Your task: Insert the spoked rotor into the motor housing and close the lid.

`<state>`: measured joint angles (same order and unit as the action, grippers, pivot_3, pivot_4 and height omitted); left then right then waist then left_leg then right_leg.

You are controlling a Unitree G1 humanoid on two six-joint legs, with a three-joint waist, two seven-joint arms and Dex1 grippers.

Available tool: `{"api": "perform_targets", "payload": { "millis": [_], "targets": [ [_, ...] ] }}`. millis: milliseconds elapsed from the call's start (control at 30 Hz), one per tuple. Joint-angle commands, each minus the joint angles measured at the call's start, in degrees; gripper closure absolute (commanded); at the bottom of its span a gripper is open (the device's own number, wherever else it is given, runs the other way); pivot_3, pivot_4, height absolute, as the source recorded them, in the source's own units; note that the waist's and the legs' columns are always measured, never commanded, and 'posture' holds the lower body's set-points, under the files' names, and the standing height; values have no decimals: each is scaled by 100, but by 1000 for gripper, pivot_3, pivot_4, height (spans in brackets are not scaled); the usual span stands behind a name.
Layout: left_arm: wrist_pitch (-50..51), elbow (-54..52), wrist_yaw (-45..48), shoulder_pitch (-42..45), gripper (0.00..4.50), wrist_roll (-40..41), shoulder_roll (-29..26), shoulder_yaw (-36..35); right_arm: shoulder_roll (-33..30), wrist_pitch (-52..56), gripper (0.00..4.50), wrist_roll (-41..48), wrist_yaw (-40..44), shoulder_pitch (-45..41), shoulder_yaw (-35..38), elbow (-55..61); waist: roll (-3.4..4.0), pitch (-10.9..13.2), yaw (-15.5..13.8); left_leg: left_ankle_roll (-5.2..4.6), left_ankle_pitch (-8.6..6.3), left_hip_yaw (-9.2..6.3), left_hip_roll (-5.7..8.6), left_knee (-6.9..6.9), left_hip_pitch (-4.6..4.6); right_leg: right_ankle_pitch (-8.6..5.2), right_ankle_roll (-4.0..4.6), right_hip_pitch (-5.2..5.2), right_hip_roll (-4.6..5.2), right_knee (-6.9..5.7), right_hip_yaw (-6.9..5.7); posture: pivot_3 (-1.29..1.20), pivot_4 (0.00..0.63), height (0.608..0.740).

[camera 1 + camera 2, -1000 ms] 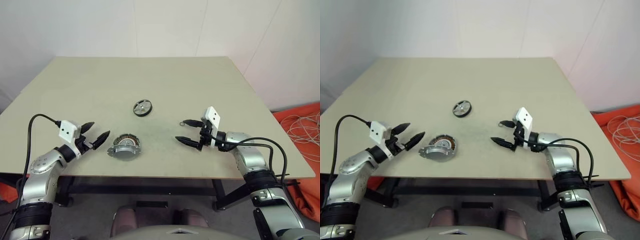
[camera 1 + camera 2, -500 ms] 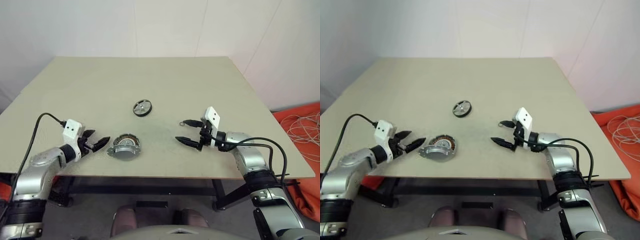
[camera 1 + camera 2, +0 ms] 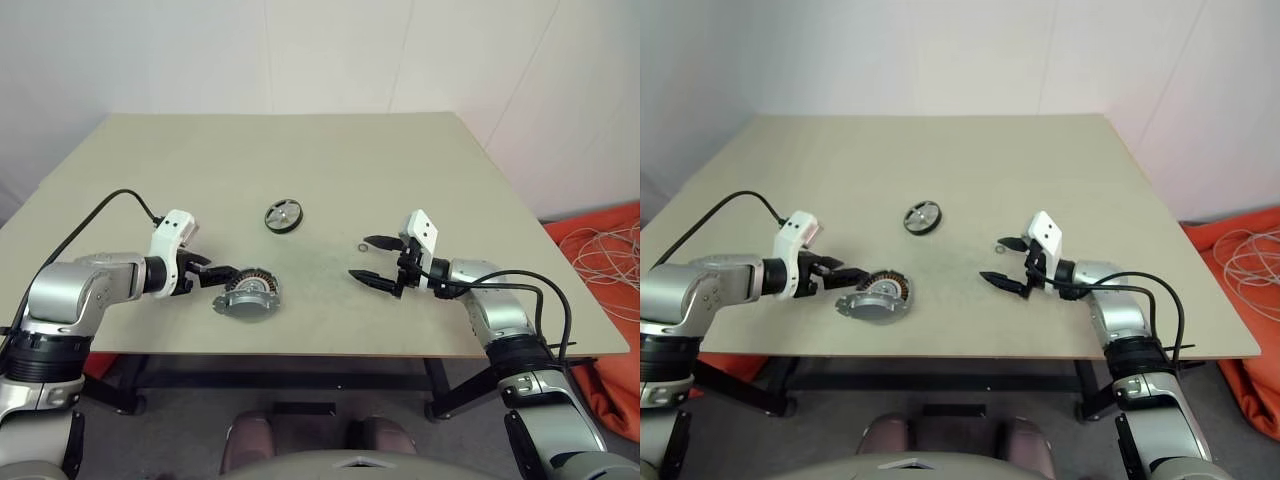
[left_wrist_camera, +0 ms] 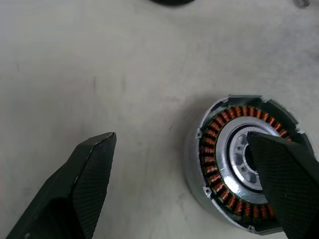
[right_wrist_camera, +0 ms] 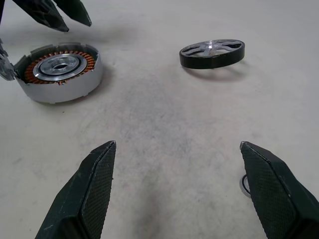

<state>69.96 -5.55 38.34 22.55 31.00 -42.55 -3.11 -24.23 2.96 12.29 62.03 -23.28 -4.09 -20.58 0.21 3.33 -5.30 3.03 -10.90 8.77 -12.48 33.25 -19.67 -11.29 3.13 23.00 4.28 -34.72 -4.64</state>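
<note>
The motor housing (image 3: pixel 252 288), a grey cup with copper windings, sits near the table's front edge. The grey lid (image 3: pixel 232 303) lies against its near left side. Farther back on the table rests the spoked rotor (image 3: pixel 284 215), with a black rim and silver spokes. My left gripper (image 3: pixel 214 270) hangs open and tilted down at the housing's left rim. In the left wrist view one finger (image 4: pixel 284 174) overlaps the housing (image 4: pixel 224 164) and the other is over bare table. My right gripper (image 3: pixel 372 259) stays open and empty to the right of the housing (image 5: pixel 60 69) and the rotor (image 5: pixel 212 52).
A small metal ring (image 3: pixel 361 245) lies on the table by my right gripper's far finger. The beige table (image 3: pixel 300 150) ends close to me just past the housing. Orange cloth and white cable (image 3: pixel 605 250) lie on the floor at the right.
My left arm swung right toward the housing and its gripper tipped downward, coming to the housing's left rim. The right arm, rotor and housing kept still.
</note>
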Motion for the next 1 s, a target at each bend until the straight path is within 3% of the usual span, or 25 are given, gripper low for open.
{"api": "perform_targets", "payload": {
  "millis": [33,167,633,1000],
  "targets": [
    [154,-107,-55,141,35,-90,-71,237,3,-104,0,65,-44,-21,41,183,0,0,0,0,0,0,0,0,0,-1,-2,0,0,0,0,0,0,740],
    [299,-169,-128,150,35,-146,-81,431,-8,-108,0,69,-69,1,40,206,-1,0,-4,0,0,-1,0,0,-1,-2,-4,0,0,1,-1,0,0,740],
    [429,-264,-332,173,4472,-256,-2,692,-29,-164,0,57,-95,0,53,147,8,0,-3,2,2,-2,4,4,13,-4,-8,-22,1,3,0,0,0,740],
    [-141,87,127,467,4472,-425,-140,1035,-31,-180,0,52,-109,-17,52,116,9,0,-22,2,2,-11,8,4,8,-4,-7,-18,1,6,-2,0,0,740]
  ]
}}
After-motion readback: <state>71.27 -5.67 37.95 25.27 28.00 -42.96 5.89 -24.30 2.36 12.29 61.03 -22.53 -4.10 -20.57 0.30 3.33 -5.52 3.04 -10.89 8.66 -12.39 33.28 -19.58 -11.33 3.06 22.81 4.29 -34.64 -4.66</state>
